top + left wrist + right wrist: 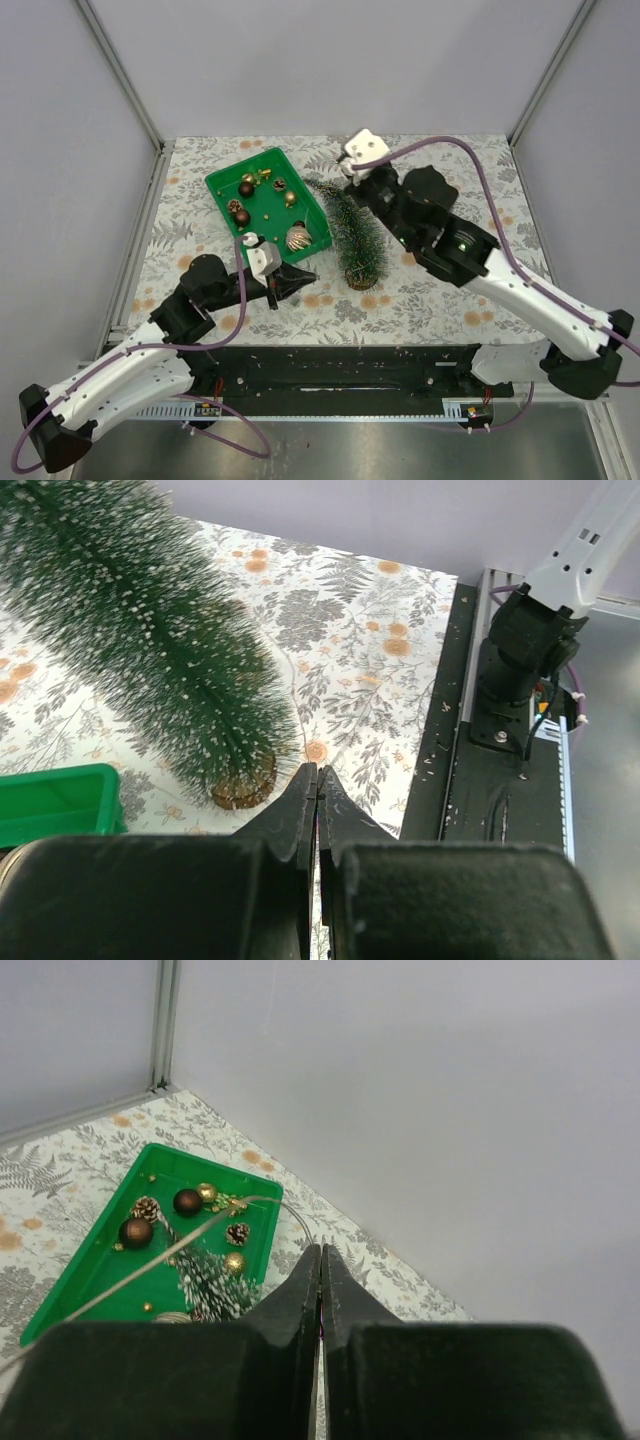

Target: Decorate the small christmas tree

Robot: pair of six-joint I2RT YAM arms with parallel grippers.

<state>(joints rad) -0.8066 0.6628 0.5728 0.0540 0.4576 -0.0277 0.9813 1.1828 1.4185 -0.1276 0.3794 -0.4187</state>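
As far as I can judge from my screens, the decorating has not begun. Nearest the arm bases, the left gripper (317,772) hangs low over the patterned table (440,290) with its fingers pressed together on a thin strand. Its tip points toward the foot of the small christmas tree (355,235). The tree is just beyond that gripper, in the middle of the table, resting on its round wooden disc. It looks tilted toward the far left in the top view, but I cannot tell whether that is a real lean or only the camera angle. I see no ornament on its bristles in any view, only the frosting.

To the tree's left and a little farther back, the green tray (215,185) holds the whole stock: brown baubles (241,216), gold balls (290,198), small pinecones (279,183) and a larger striped bauble (298,237) in the near corner. Nothing has been lifted out.

Farthest back, the right gripper (320,1252) hovers above the treetop and looks toward the tray, clenched on something thin. A thin pale strand (170,1252) crosses its view, and I cannot make out what it is.

So every step is left to do: one set of fingers has to open, pick up an ornament and place it on a branch, then repeat.
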